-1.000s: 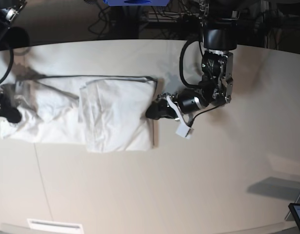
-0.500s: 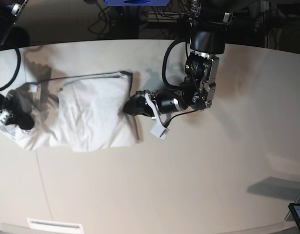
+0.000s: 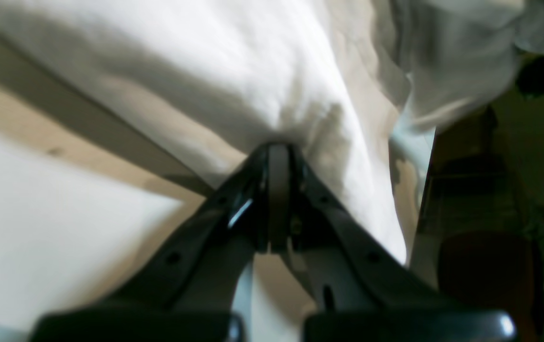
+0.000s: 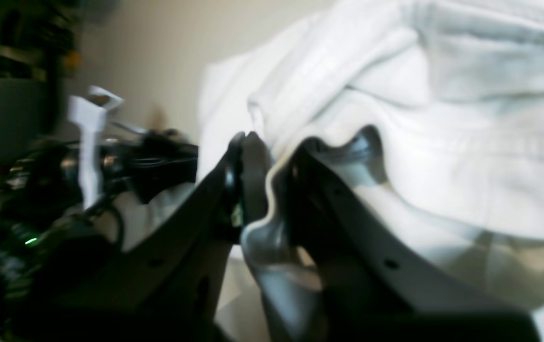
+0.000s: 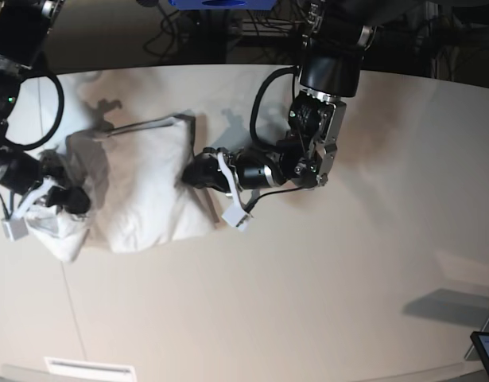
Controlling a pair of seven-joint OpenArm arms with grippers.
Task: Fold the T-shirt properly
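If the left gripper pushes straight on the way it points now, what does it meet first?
More of the T-shirt: the left gripper, shut on its edge, points across it toward the right gripper. Depth is unclear.

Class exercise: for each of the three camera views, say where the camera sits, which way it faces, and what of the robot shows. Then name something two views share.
Base: high above, looking down on the table; both arms and the T-shirt show.
Left wrist: on the left arm, looking along the shut left gripper into the cloth.
Right wrist: on the right arm, looking along the right gripper, which pinches a fold.
Shared: all three show the T-shirt; the right wrist view also catches the left gripper.
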